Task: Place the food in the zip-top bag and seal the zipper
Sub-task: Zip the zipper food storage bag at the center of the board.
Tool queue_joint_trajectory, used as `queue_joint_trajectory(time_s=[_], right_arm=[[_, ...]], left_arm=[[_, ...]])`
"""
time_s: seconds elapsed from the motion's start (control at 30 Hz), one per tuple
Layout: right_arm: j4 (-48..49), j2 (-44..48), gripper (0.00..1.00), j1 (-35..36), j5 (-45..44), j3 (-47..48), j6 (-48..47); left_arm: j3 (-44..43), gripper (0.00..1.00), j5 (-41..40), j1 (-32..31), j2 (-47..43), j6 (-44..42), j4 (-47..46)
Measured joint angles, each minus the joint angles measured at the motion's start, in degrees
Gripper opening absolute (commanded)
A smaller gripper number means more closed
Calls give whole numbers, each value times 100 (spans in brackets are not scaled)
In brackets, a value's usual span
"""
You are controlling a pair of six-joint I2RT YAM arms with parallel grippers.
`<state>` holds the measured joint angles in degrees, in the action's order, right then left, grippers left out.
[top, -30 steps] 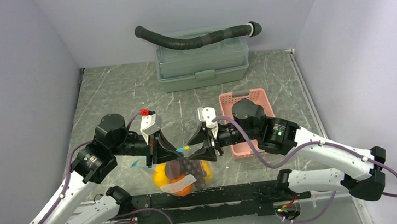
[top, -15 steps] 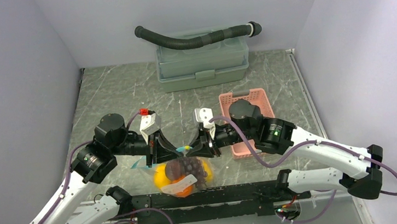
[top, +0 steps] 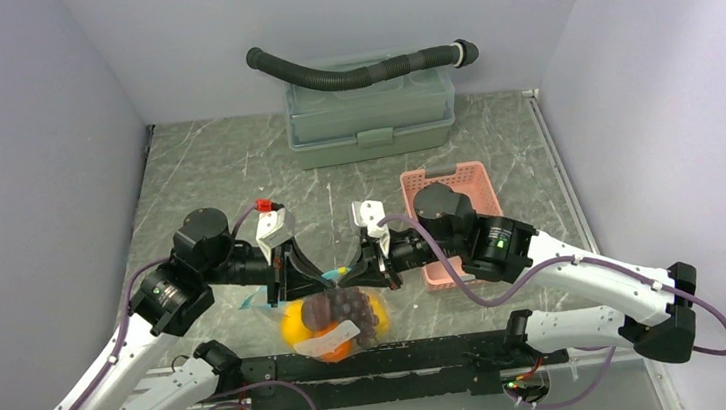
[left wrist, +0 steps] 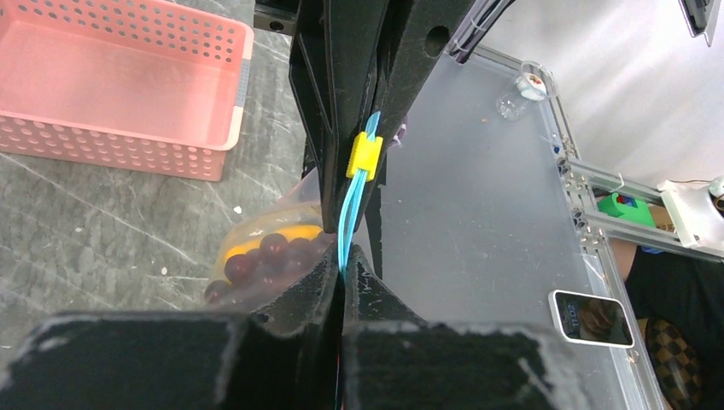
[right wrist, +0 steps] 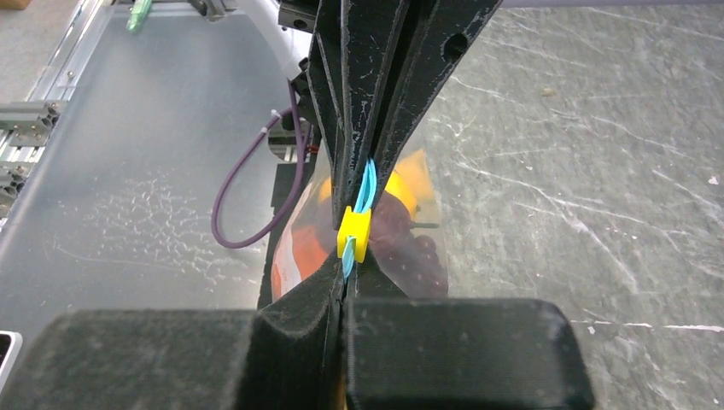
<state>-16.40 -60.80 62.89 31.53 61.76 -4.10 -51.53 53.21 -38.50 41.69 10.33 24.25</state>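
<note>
Pinching zipper (left wrist: 345, 224): left claw (left wrist: 343, 266), right claw (right wrist: 344, 279)

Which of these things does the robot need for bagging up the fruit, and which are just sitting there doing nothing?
Needed for the job: clear bag, blue zipper, yellow slider, grapes, orange, lemon.

Just lying about: pink basket, green box, black hose.
</note>
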Motion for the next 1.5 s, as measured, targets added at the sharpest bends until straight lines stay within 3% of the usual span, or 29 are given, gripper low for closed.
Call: queue_joint_trajectory(time_s=[0.1, 0.2, 0.37, 0.63, 0.87, 1.23, 1.5], right_arm=[[-79, 0, 0, 22, 0, 13, -17], [-271, -2, 0, 42, -7, 15, -26], [-468, -17, 0, 48, -15, 24, -28], [-717, -197, 0, 48, -74, 236, 17], [-861, -485, 0, 48, -92, 575, 114], [-1047, -595, 0, 48, -96, 728, 286], [-1056, -699, 0, 48, -94, 809, 400]], left_arm=[[-17, 32, -17, -2, -4, -13, 33], [-107, 44, -42, 0, -52, -26, 42], [-245, 54, -59, -2, -151, -24, 24], [-273, 62, -59, -2, -111, 11, -234], [-271, 64, -57, -2, 22, 114, -553], [-269, 59, -57, -2, 144, 138, -723], [-179, 49, -59, -2, 201, 133, -726]])
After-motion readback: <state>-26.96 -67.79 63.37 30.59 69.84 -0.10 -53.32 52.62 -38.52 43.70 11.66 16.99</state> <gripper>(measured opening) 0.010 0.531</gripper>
